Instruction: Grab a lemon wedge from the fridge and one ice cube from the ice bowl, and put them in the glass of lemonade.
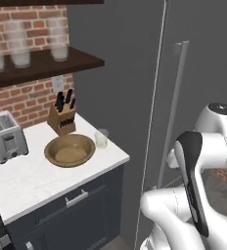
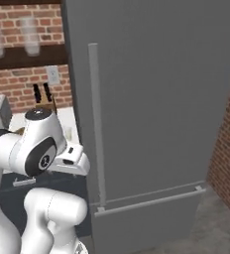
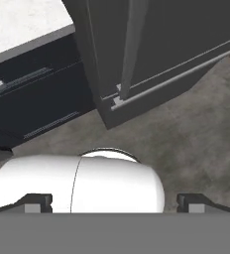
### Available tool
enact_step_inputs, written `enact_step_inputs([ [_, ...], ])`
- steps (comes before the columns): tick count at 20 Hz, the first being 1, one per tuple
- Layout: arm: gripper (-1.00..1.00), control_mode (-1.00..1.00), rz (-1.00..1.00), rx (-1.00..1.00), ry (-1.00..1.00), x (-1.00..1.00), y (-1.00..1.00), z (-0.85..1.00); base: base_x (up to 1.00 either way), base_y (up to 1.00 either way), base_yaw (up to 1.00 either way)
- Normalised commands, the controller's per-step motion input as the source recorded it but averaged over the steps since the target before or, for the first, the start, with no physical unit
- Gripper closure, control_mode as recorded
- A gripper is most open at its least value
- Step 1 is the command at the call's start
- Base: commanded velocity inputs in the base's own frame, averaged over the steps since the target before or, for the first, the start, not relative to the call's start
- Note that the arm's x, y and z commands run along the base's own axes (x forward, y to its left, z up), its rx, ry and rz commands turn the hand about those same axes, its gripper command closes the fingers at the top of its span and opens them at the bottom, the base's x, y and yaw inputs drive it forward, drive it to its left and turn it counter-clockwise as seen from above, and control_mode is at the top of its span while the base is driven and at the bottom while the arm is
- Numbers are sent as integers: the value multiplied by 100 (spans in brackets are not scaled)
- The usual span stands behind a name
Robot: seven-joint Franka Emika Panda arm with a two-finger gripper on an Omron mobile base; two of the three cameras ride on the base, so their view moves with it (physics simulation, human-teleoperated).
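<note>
Fridge doors stand shut before us, the long handle upright. Our hand hangs low with fingers spread wide, holding nothing. On the worktop the wooden bowl sits just beside the small glass, near the toaster.

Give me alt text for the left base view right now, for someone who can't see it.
The dark grey fridge stands closed, its light grey bar handle untouched, with the white arm folded low at the right. On the white counter to its left sit the ice bowl, the glass of lemonade, a toaster and a knife block.
</note>
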Motion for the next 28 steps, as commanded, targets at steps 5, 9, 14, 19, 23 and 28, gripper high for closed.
enact_step_inputs([
  [5,-100,100,0,0,0,0,0,0,2,-65,-12],
  [9,-100,100,0,0,0,0,0,0,-32,-23,-15],
  [14,-100,100,0,0,0,0,0,0,-56,20,-8],
  [19,-100,100,0,0,0,0,0,0,-20,47,-15],
  [23,-100,100,0,0,0,0,0,0,0,48,-23],
  [28,-100,100,0,0,0,0,0,0,0,1,-26],
])
